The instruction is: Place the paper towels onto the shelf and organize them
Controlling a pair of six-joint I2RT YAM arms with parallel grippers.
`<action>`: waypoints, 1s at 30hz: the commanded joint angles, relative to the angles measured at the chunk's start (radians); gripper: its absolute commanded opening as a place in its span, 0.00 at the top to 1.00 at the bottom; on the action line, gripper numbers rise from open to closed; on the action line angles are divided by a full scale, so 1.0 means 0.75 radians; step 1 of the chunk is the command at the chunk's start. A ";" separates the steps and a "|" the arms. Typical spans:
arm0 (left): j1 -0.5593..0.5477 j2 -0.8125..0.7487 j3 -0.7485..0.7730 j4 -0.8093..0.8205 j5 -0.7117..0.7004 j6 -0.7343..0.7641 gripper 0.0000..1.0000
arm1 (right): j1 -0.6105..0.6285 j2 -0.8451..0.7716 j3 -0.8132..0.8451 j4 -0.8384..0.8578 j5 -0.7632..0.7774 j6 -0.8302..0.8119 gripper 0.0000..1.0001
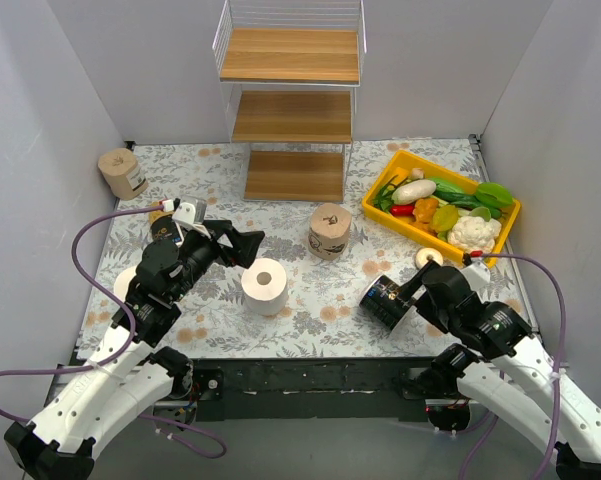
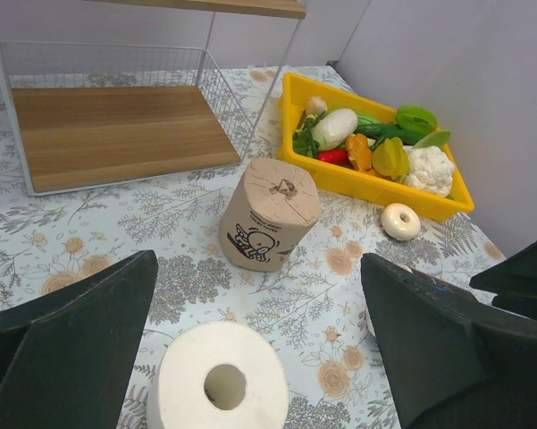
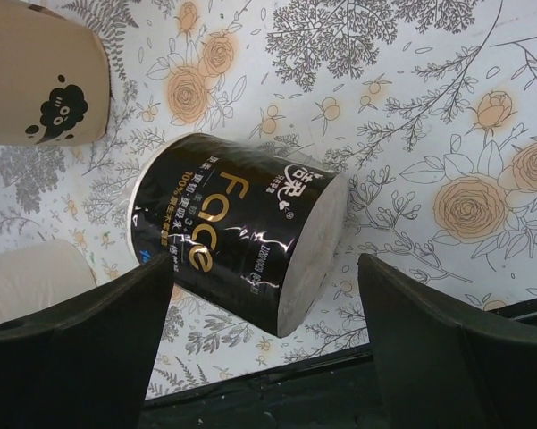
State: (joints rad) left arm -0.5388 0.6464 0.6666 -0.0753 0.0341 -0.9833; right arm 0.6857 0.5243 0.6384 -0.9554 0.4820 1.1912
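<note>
Both tools gape wide, empty: right tool (image 3: 266, 266) poised over the black roll (image 3: 237, 228) lying sideways mid-frame, left tool (image 2: 259, 261) above the white roll (image 2: 219, 384) (bottom centre); pinching the slick wrap could squirt it across the desk (image 3: 411, 107)

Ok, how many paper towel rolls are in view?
6, all on the table: far-left tan roll, middle tan roll before the shelf, centre white roll, right black roll; left black roll and left white roll are partly hidden by the left arm.
</note>
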 commanded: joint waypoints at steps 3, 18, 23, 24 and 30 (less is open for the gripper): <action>-0.004 -0.009 0.003 -0.002 0.010 0.012 0.02 | 0.004 0.011 -0.070 0.138 -0.015 0.030 0.08; -0.004 -0.003 0.003 -0.004 0.018 0.014 0.02 | 0.004 -0.027 -0.207 0.644 -0.233 -0.412 0.11; -0.004 -0.003 0.005 -0.002 0.022 0.014 0.02 | 0.006 0.076 -0.166 0.797 -0.419 -0.575 0.13; -0.004 -0.005 0.003 -0.002 0.022 0.014 0.02 | 0.006 0.104 -0.160 0.818 -0.446 -0.586 0.14; -0.004 -0.003 0.003 -0.002 0.022 0.016 0.02 | 0.006 0.182 -0.156 0.851 -0.528 -0.645 0.20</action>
State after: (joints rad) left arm -0.5388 0.6468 0.6666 -0.0757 0.0418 -0.9836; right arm 0.6857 0.6430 0.4774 -0.3920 0.1539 0.7753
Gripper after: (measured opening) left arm 0.981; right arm 0.805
